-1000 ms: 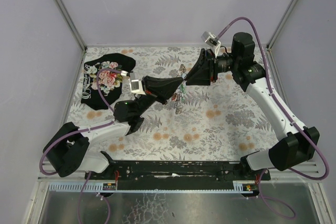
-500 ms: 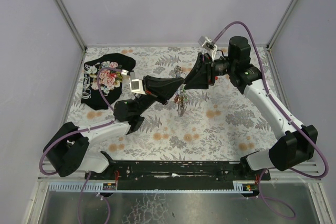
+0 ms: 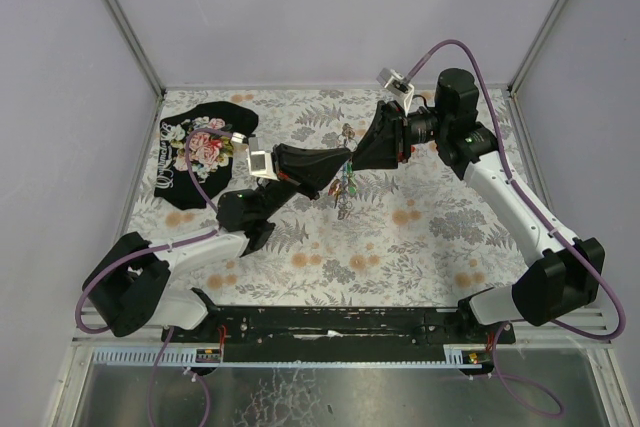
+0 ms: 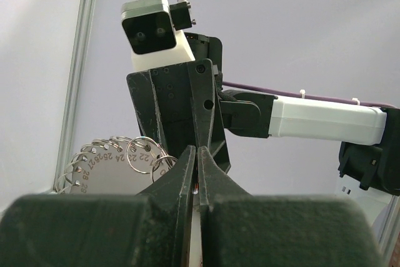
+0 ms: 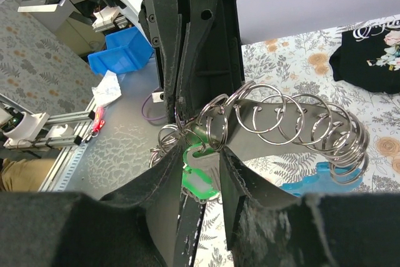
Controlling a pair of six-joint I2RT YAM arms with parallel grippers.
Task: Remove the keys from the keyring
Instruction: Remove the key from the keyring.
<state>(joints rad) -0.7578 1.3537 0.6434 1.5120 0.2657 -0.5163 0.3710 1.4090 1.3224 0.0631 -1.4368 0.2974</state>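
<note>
Left claw (image 4: 197,154) pressed together on the keyring (image 5: 187,126), held off the desk (image 3: 420,247). Right claw (image 5: 200,152) part-spread astride the green key (image 5: 199,182); cannot tell if it grips. Grey fob (image 4: 94,168) stamped 24 25 26 27 28.

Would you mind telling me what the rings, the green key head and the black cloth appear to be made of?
The rings look like polished metal, probably steel: thin, silvery, with bright glints. The green key head seems plastic: flat, saturated, evenly coloured. The black cloth looks like matte printed fabric, lying limp; its fibre cannot be told.
</note>
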